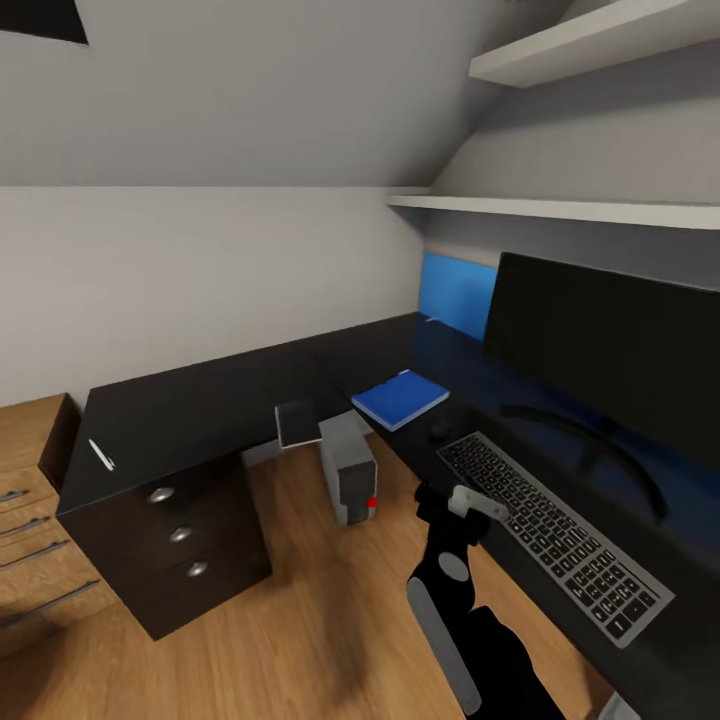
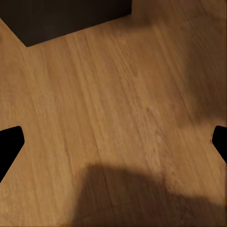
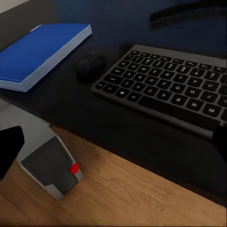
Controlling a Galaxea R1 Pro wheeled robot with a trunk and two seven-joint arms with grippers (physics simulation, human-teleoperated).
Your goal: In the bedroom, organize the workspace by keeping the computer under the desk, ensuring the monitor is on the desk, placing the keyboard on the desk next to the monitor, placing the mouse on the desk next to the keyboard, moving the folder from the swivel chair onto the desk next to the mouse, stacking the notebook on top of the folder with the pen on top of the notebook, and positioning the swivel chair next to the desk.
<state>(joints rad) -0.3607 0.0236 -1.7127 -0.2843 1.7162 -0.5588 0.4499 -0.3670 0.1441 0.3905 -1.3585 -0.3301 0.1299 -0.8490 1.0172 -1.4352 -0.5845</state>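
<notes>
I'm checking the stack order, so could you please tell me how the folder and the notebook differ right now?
The folder is bright blue; the notebook is dark grey. The folder is the larger. The folder lies fully on the desk by the mouse; the notebook sits apart at the desk's inner edge, seemingly overhanging. Both are flat rectangles, not yet stacked.

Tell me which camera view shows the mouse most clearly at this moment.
The right wrist view: the mouse sits close up on the desk between the folder and the keyboard. The head view has the mouse only as a small dark blob against the black desktop. The left wrist view looks at wooden floor.
</notes>
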